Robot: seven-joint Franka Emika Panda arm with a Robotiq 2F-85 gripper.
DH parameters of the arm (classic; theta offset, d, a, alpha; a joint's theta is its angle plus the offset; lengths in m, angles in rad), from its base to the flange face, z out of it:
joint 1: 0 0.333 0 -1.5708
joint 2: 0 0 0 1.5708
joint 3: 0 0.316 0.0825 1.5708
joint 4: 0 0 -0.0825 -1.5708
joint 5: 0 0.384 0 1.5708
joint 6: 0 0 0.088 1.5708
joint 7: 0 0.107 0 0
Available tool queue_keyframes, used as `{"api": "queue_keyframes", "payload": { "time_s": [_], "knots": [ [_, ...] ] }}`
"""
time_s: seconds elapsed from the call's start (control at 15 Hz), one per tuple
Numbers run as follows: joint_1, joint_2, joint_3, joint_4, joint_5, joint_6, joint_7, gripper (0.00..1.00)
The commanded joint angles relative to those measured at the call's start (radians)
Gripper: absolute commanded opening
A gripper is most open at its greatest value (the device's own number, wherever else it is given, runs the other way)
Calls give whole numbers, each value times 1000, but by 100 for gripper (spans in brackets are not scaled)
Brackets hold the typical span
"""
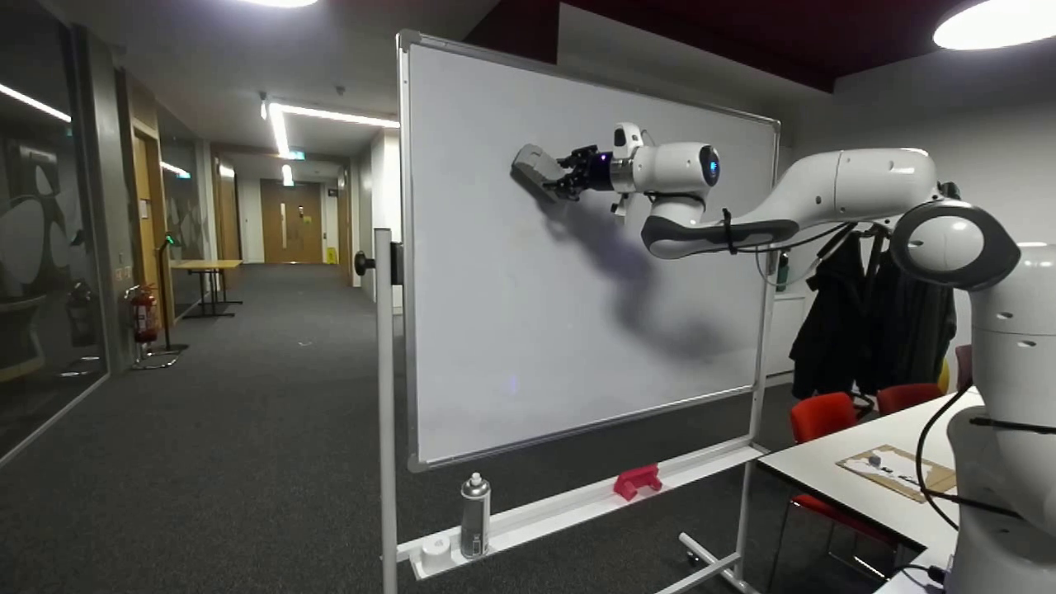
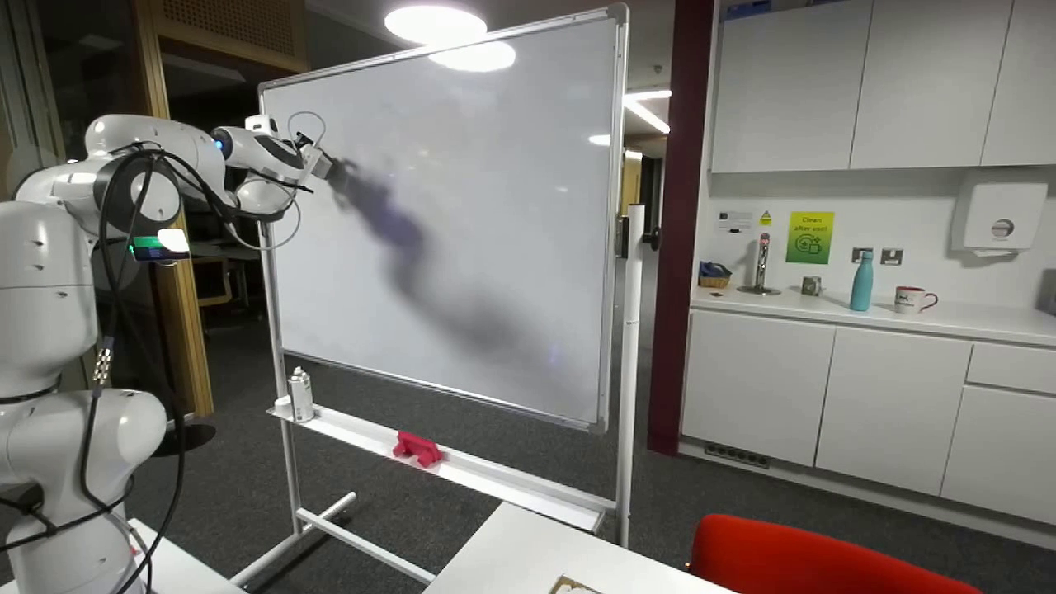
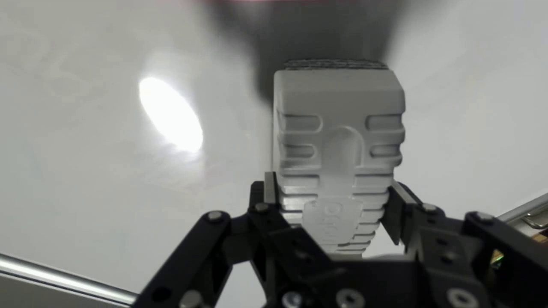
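Grey ribbed eraser (image 3: 339,156) in gripper (image 3: 334,196)

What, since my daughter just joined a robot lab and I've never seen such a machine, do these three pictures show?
The white jointed machine is a robot arm. At its end is a black gripper, a sort of two-fingered hand. It is closed on the sides of a grey eraser, held up at the whiteboard; whether they touch I cannot tell.

Two pictures are taken from different spots in the room, the third from the robot's wrist, so gripper and eraser look large there.

The blurry shadow on the whiteboard looks like the arm's. On the tray below sit a spray can, a small white item and a red item; I cannot make out what those last two are.
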Motion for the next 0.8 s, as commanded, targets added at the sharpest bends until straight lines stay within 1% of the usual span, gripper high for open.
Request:
{"api": "queue_keyframes", "payload": {
  "time_s": [0.0, 0.27, 0.4, 0.73],
  "knots": [
    [32, -130, 12, -143, -27, -38, 17, 34],
    [52, -218, 34, -241, -21, -84, 32, 34],
    [55, -250, 47, -261, -31, -132, 60, 34],
    [45, -335, 102, -306, -80, -305, 188, 34]
  ]
}}
